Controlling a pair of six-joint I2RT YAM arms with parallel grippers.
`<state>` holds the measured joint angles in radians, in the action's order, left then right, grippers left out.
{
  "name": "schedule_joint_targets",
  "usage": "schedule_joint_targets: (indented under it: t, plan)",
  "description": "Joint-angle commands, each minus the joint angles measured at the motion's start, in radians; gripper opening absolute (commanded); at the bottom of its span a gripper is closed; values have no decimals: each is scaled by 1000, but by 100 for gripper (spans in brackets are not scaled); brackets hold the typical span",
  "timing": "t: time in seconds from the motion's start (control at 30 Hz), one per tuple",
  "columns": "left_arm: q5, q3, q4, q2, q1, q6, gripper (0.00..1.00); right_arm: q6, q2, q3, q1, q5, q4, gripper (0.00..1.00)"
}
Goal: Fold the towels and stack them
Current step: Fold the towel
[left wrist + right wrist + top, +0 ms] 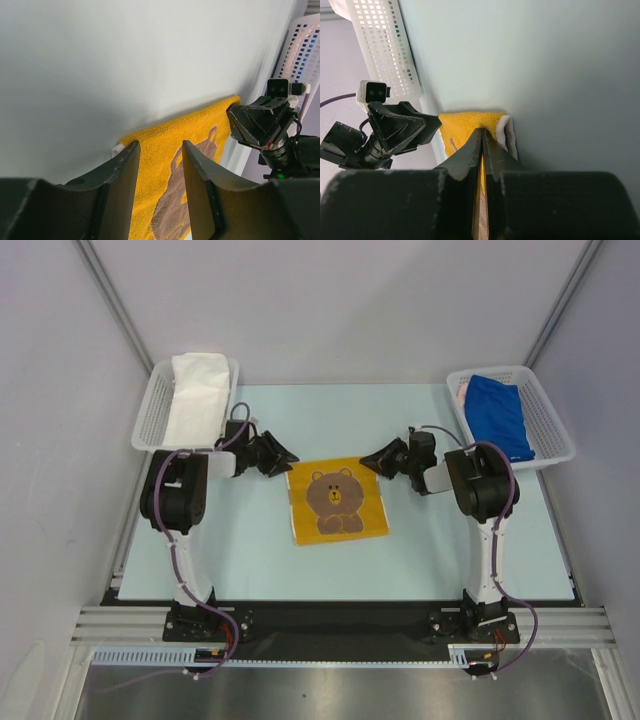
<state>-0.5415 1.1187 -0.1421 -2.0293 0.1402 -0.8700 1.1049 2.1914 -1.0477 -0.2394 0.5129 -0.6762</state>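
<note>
At the bottom of the overhead frame the two arm bases sit bolted to the near rail, and each arm rises and bends inward over the pale green desk (pixel 250 560).

A little below the middle of the frame lies the yellow towel (pixel 337 500) with its brown bear, spread flat on the desk and turned slightly off square. The left fingers (pixel 283 454) point at its upper left corner. The left wrist view shows them parted, with a clear gap between them and the yellow cloth showing through that gap; nothing is caught in them. The right fingers (pixel 481 137) come in from the other side, at the towel's upper right corner. They are pressed together to a thin line, tips right over the yellow edge, where a bit of the white underside is turned up. Whether they have cloth pinched between them I cannot tell.

Farther back, in the upper left of the frame, a white mesh basket (pixel 148 425) holds a white towel (pixel 195 395). In the upper right stands a second mesh basket (pixel 555 425) holding a blue towel (pixel 500 415), with a sliver of pink towel (pixel 462 392) showing at its left edge.
</note>
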Motion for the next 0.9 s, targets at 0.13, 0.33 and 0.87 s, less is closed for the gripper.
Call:
schedule_joint_targets:
  t: [0.13,0.33,0.87]
  plan:
    - [97,104,128,-22,-31,95,47,-37,-36,2,28,-54,72,6]
    - [78,181,182,-75,-30,134,46,-36,-45,26,28,-59,61,6]
    - [164,329,337,-40,-28,255,54,-23,-217,232,60,-177,-2,5]
